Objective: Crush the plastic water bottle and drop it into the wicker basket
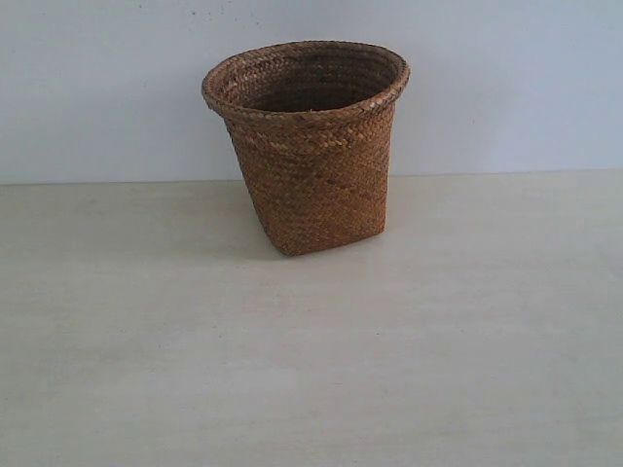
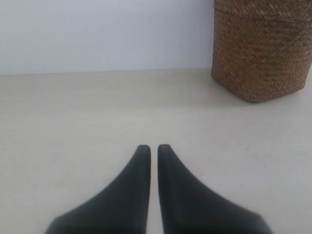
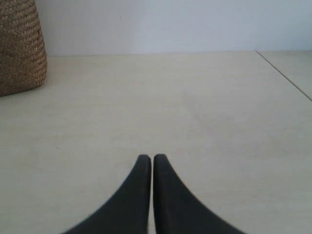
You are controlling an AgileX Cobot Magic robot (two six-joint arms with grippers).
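The brown wicker basket (image 1: 310, 146) stands upright on the pale table, toward the back at the middle, its flared round rim facing up. Its lower wall shows in the left wrist view (image 2: 261, 53) and its side in the right wrist view (image 3: 19, 46). The plastic water bottle is out of view in every frame. My left gripper (image 2: 153, 147) hovers low over bare table, shut with nothing between its black fingers, well short of the basket. My right gripper (image 3: 148, 157) is likewise shut and empty over bare table. Neither gripper shows in the exterior view.
A pale wooden table (image 1: 311, 370) runs back to a plain light wall (image 1: 97, 88). A thin seam or table edge (image 3: 285, 75) crosses the surface in the right wrist view, on the side away from the basket.
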